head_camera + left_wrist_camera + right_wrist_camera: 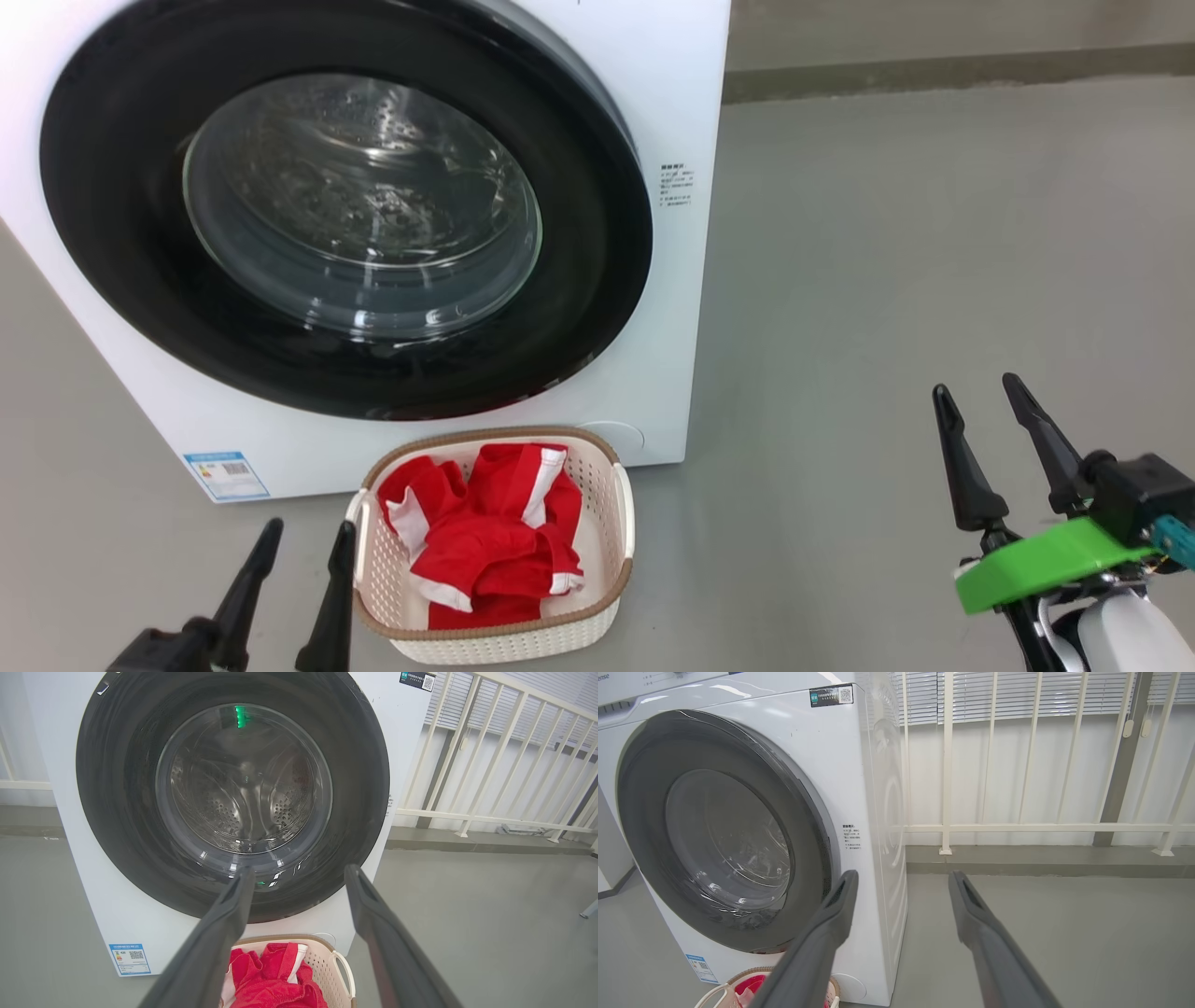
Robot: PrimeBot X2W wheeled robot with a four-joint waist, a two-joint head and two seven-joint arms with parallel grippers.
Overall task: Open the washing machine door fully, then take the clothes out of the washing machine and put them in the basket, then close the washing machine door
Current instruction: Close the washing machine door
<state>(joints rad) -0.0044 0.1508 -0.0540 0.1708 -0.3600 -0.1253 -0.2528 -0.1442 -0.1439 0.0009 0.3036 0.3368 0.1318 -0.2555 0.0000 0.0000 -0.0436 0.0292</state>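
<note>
The left gripper (pixel 310 527) stands with its jaws spread wide and nothing between them. Straight beyond its fingertips, the washing machine door (pixel 355 205) faces the robot, shut flat against the white washing machine (pixel 672 93). The door is round, with a broad glossy black rim around a bulging clear window that shows the steel drum. A small blue label (pixel 226 474) sits low on the front, just ahead of the left finger.

Just right of this gripper's right finger, the basket (pixel 597 485) stands on the floor against the foot of the machine, its white handles on its left and right. I cannot tell which way its long side runs. The clothes (pixel 495 532) lie crumpled in it, bright red with white stripes.

Well right of the basket, the right gripper (pixel 975 385) hangs over the bare grey floor (pixel 887 233), jaws wide apart and empty, with the machine's right front corner beyond its left finger.
</note>
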